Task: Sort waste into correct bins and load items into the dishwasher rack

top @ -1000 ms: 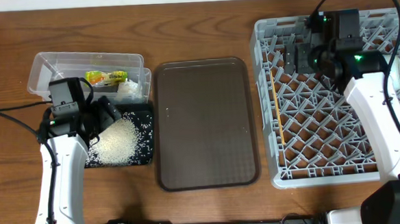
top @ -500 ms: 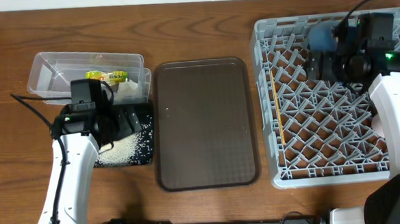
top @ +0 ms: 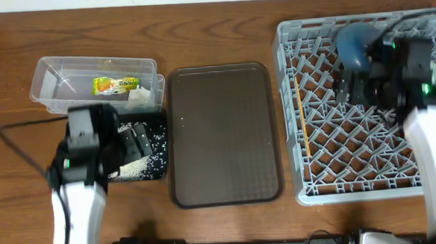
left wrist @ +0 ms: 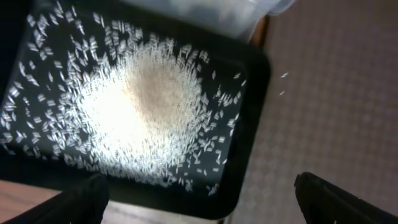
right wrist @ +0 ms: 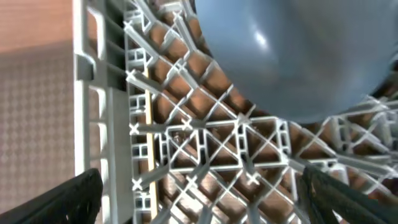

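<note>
The grey dishwasher rack [top: 332, 153] fills the right side, and a dark blue plate [top: 354, 41] leans in its far part. A thin wooden stick [top: 302, 121] lies along its left wall. My right gripper [top: 348, 90] hovers open just in front of the plate [right wrist: 298, 50], over the lattice [right wrist: 205, 143], holding nothing [right wrist: 202, 202]. At the left, the black tray [top: 158, 123] holds loose rice [top: 134, 167]. My left gripper [top: 134, 137] hangs open over the tray's right half. The rice [left wrist: 149, 106] is in a heap. The clear tub [top: 59, 78] holds a yellow-green wrapper [top: 115, 85] and white tissue [top: 138, 98].
A larger brown serving tray [top: 224, 133] lies between the black tray and the rack, with a few stray grains [left wrist: 283, 76] on it. Both arms reach in from the table's front edge. The clear tub's corner [left wrist: 211, 12] overlaps the black tray's far edge.
The right gripper has drawn back from the far end of the rack, uncovering the blue plate standing there. The left arm has pulled toward the front, its gripper still over the black tray.
</note>
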`<state>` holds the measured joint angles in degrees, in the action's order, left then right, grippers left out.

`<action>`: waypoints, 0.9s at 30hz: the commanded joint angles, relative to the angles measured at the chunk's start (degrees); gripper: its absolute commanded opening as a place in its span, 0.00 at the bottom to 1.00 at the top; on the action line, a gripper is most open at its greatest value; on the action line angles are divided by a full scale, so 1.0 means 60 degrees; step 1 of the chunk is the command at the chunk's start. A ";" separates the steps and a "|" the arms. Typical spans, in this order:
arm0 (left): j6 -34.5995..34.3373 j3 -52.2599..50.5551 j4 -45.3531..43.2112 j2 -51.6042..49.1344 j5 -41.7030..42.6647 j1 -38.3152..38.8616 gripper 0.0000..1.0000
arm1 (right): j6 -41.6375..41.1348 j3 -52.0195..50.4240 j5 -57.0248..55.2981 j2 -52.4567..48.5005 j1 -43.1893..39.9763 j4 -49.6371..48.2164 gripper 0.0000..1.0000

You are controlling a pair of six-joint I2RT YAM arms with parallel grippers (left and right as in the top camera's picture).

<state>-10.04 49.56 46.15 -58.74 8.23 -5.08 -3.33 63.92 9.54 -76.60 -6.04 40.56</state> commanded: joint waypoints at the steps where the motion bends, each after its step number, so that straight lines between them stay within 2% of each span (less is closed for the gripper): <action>1: 0.0240 -0.0729 -0.0423 0.1359 -0.0011 0.0033 0.98 | -0.0084 -0.1384 -0.0579 0.1708 0.0331 -0.0871 0.99; 6: 0.0233 -0.1526 -0.0769 0.3351 -0.0007 0.0033 0.98 | -0.0076 -0.3406 -0.0867 0.4193 0.0503 -0.2331 0.99; 11: 0.0237 -0.1530 -0.0780 0.4109 -0.0011 0.0029 0.98 | -0.0076 -0.4149 -0.0871 0.5490 0.0503 -0.2342 0.99; 27: 0.0237 -0.1530 -0.0776 0.4109 -0.0011 0.0029 0.98 | -0.0076 -0.4222 -0.0867 0.5705 0.0503 0.0168 0.99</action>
<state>-9.15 40.56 41.74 -34.24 8.23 -5.08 -3.44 38.81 4.86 -42.63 -3.55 40.27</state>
